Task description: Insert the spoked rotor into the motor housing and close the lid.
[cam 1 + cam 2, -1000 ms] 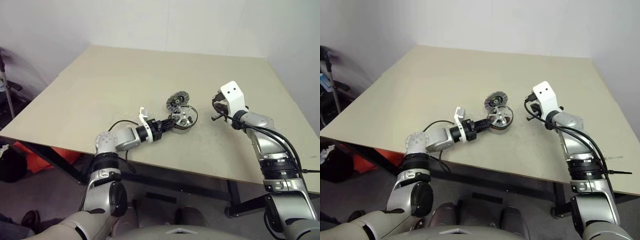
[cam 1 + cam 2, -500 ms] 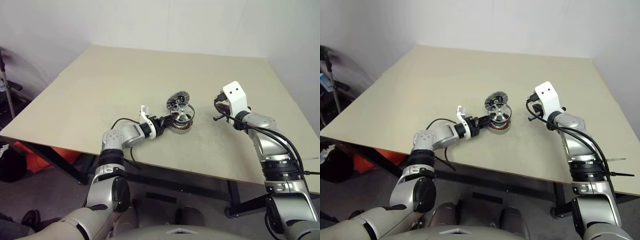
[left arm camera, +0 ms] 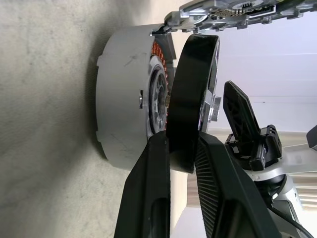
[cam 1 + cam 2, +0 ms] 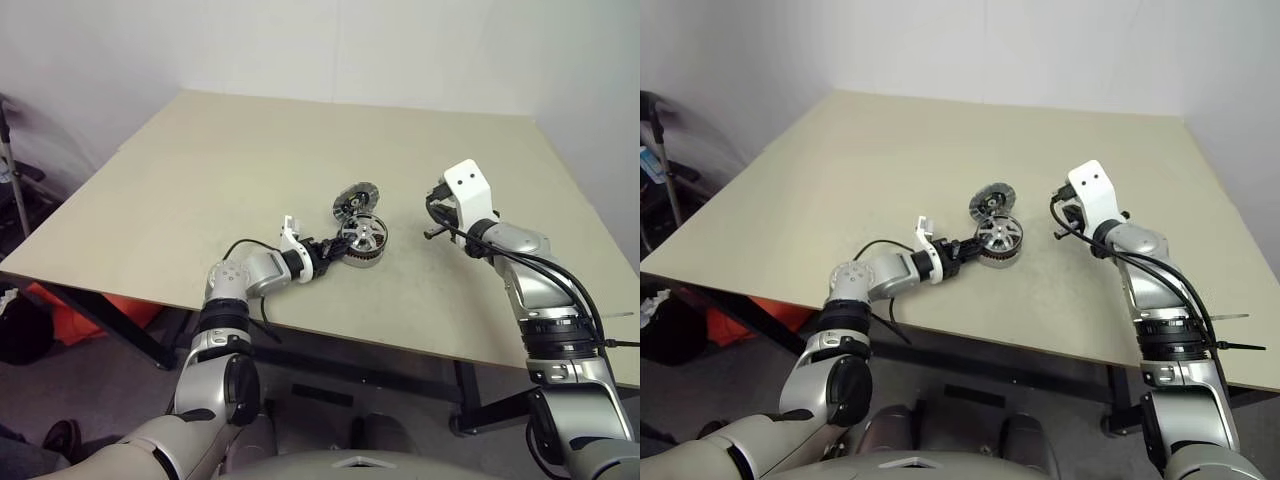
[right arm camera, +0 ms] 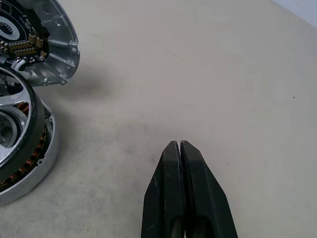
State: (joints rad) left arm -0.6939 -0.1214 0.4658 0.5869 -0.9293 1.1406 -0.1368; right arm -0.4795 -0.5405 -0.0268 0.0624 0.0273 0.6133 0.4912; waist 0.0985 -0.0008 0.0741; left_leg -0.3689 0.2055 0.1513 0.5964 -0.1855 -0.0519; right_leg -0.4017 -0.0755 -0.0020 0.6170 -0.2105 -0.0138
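The spoked rotor (image 4: 363, 235), shiny with thin spokes and a dark rim (image 3: 193, 84), lies slightly tilted on top of the motor housing (image 4: 366, 256), near the middle of the table. Copper windings show in the gap between rotor and housing (image 3: 124, 94). My left gripper (image 4: 333, 247) reaches in from the left and is shut on the rotor's near rim. The lid (image 4: 354, 199) leans just behind the housing, its inner side with a yellow-and-black centre (image 5: 44, 39) showing. My right gripper (image 5: 181, 145) hovers shut and empty over bare table to the right of the housing.
The tan table (image 4: 250, 160) stretches wide behind and to both sides of the parts. Its front edge runs just below my left arm. A black cable (image 4: 240, 245) loops from the left wrist.
The left gripper has pushed forward and lowered the rotor from a raised tilt down onto the housing. The right arm has stayed where it was.
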